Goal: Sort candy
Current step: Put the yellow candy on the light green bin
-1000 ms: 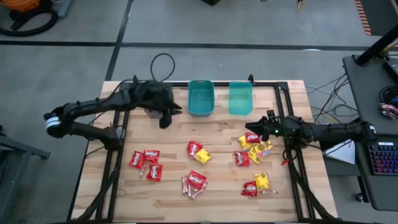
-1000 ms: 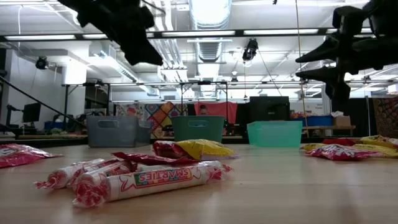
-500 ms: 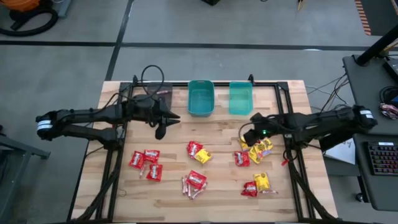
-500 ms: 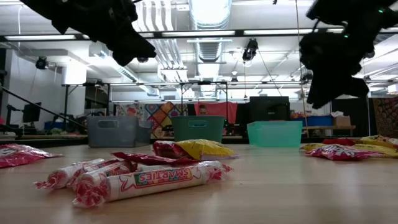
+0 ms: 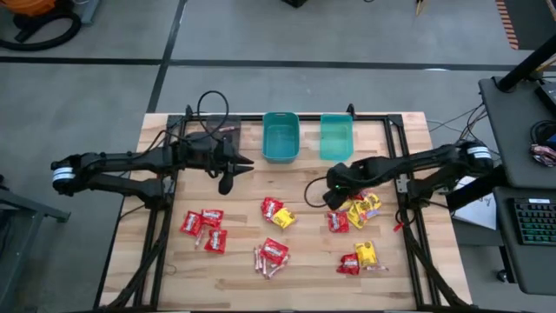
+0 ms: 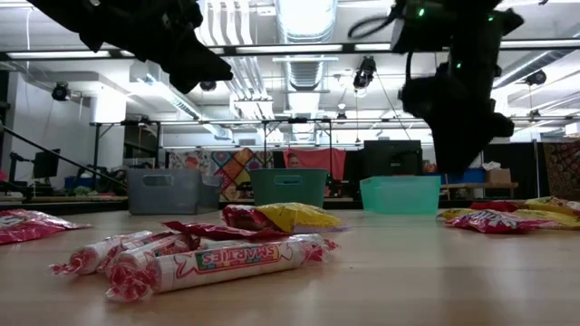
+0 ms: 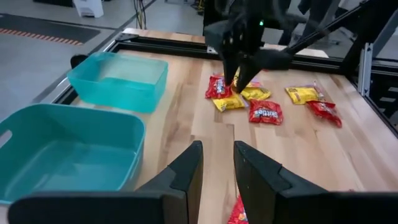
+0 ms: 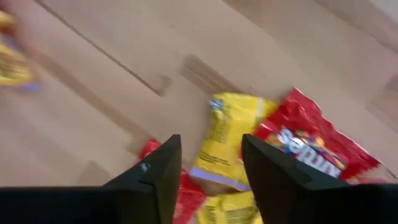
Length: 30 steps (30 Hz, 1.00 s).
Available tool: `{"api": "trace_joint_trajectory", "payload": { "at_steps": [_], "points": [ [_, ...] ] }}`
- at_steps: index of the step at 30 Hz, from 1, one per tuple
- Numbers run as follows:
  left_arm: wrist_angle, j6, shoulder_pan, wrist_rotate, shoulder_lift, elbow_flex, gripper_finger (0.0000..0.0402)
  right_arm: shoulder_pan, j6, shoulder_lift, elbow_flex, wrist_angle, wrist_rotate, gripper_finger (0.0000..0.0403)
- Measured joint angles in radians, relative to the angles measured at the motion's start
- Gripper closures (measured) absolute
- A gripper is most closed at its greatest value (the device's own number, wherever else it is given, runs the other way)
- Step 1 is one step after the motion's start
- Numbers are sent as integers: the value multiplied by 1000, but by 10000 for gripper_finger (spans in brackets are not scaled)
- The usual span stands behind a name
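Candy (image 5: 352, 209) scattered in loose clusters over wooden table (image 5: 304, 278); a roll in the grey bin.

Nearest, in low view: stick rolls (image 6: 227, 263), cylindrical, clear wrap twisted at both ends, pinkish-red print. Likely to roll if nudged. Behind them, flat pillow packets, glossy red and bright yellow, crinkled foil, overlapping in places.

Right gripper (image 8: 208, 149) low over right-hand cluster, fingers parted, nothing between them. Yellow packet (image 8: 230, 140) directly ahead of the gap, red packet (image 8: 311, 146) touching it at one side. In high view, right gripper (image 5: 330, 198) at the cluster's inner edge.

Left gripper (image 5: 226, 181) hovering over bare wood, well apart from any sweet; fingers (image 7: 186, 171) slightly parted, empty.

Step in hand, by judgement: picking one packet from right cluster. Best done by:
- straddling the yellow packet alone, clear of the red neighbour
- pinching across the short width, at a crimped edge
- closing gently; slippery foil, soft fill
- lifting straight, to avoid dragging the pile

Farthest: teal bin (image 5: 281, 137) and paler teal bin (image 5: 336, 137), side by side at back edge, smooth plastic, rounded corners, both empty. Grey bin (image 6: 163, 190) beside them.
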Motion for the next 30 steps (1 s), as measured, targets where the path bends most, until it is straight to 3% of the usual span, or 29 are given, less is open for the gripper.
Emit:
{"api": "trace_joint_trajectory", "payload": {
  "at_steps": [7, 18, 24, 30],
  "points": [
    [2, 18, 1, 0, 0, 0, 327, 14, 0, 149, 72, -51, -1, 212],
    [8, 25, 1, 0, 0, 0, 327, 21, -2, 316, 132, -71, 2, 240],
    [8, 25, 1, 0, 0, 0, 327, 21, -5, 353, 136, -66, 1, 274],
    [8, 25, 1, 0, 1, 0, 327, 21, -5, 342, 132, -49, 1, 346]
  ]
}}
